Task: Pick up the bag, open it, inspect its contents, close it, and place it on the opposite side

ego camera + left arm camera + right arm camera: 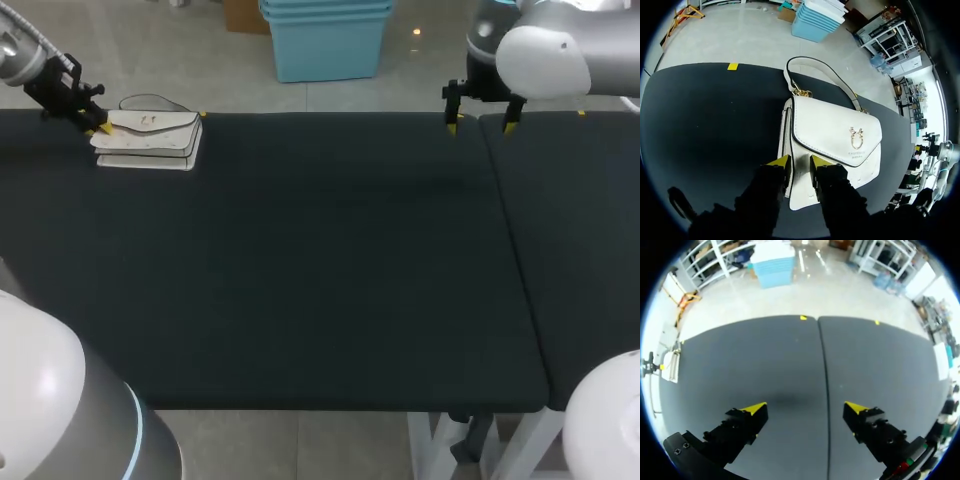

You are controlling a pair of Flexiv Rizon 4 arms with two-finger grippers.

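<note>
Cream leather-look bag [832, 145] lies flat on matte table [320, 260].

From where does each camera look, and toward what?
Head view: above, behind the robot, down onto the table; left gripper, right gripper show.
Left wrist view: on left wrist, facing the bag; left gripper shows.
Right wrist view: on right wrist, facing the table; right gripper, open, shows.
Shared: head and left wrist views show the bag.

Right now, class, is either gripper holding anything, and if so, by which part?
The right gripper holds nothing. The left gripper is at a bottom corner of the bag, opposite its handle; whether it grips that corner cannot be told.
</note>
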